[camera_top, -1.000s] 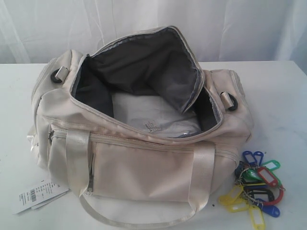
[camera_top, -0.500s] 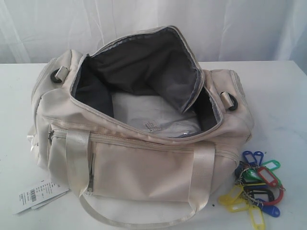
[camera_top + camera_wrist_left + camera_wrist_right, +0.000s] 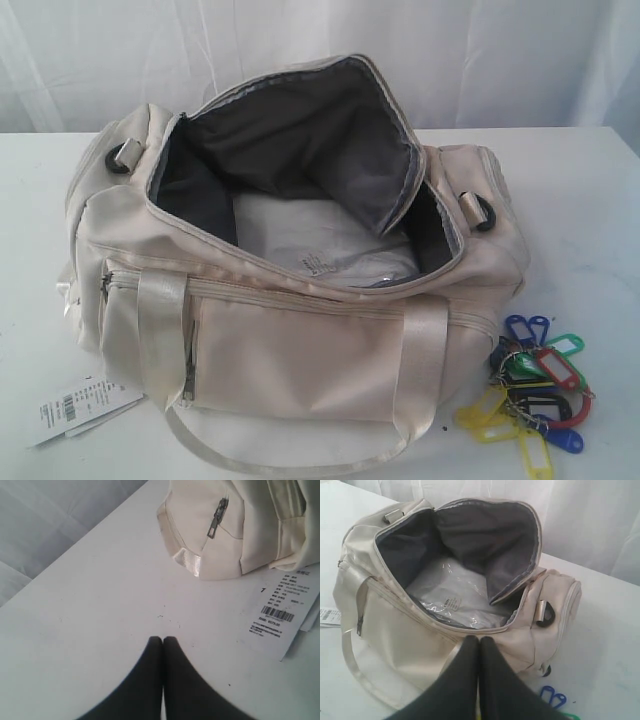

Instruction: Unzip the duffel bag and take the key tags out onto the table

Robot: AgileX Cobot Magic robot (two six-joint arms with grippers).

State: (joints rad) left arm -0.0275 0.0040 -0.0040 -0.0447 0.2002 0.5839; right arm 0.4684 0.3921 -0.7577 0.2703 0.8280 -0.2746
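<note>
The cream duffel bag (image 3: 290,340) lies on the white table (image 3: 580,200) with its top unzipped wide, showing the dark grey lining (image 3: 300,140) and a clear plastic stuffing pack (image 3: 320,245) inside. The key tags (image 3: 535,390), in blue, green, red, black and yellow, lie on the table by the bag's right front corner. Neither gripper shows in the exterior view. In its wrist view my left gripper (image 3: 163,640) is shut and empty above bare table near the bag's end (image 3: 215,535). My right gripper (image 3: 479,640) is shut and empty, in front of the bag's open mouth (image 3: 470,555), with two blue tags (image 3: 552,697) beside it.
A white paper barcode tag (image 3: 80,405) lies at the bag's left front corner, also in the left wrist view (image 3: 285,605). A strap handle (image 3: 300,462) loops onto the table in front of the bag. White curtains hang behind the table.
</note>
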